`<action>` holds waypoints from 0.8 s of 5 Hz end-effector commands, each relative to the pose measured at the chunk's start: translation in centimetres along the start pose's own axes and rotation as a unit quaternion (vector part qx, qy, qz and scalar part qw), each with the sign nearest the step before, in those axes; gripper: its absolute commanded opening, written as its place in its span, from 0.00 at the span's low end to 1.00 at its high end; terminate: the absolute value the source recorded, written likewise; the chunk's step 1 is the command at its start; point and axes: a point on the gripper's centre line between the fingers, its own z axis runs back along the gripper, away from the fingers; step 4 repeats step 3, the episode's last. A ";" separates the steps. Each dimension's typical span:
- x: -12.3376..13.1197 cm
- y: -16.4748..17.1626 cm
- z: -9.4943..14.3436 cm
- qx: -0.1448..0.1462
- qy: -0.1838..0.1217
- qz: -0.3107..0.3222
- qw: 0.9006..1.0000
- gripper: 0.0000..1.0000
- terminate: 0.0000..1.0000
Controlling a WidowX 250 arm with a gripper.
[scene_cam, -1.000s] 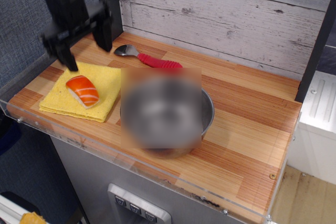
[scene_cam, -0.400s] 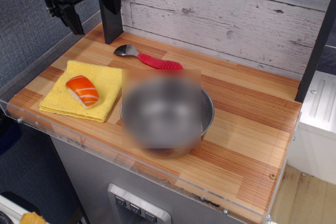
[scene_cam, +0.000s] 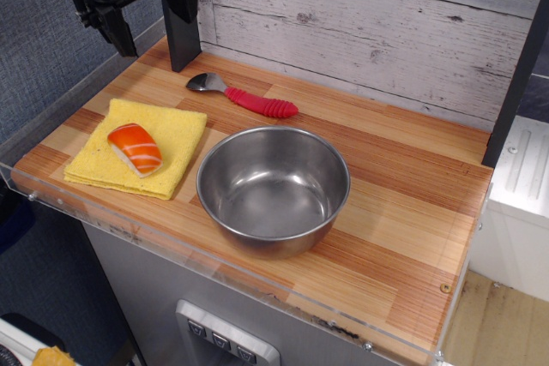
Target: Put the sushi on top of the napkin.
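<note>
- The small orange-and-white toy sushi lies on the folded yellow cloth napkin, near the front left corner of the wooden counter.
- The black gripper hangs above the back left corner, fingers spread and holding nothing.
- The round steel bowl stands just beside the napkin.
- The red-handled spoon lies behind the bowl.
</note>
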 end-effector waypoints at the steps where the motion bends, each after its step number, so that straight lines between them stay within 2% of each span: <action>1: -0.7 0.7 1.5 -0.014 -0.014 -0.002 1.000 1.00 0.00; 2: -0.7 0.7 1.5 -0.014 -0.014 -0.002 1.000 1.00 0.00; 3: -0.7 0.7 1.5 -0.014 -0.014 -0.002 1.000 1.00 1.00; 4: -0.7 0.7 1.5 -0.014 -0.014 -0.002 1.000 1.00 1.00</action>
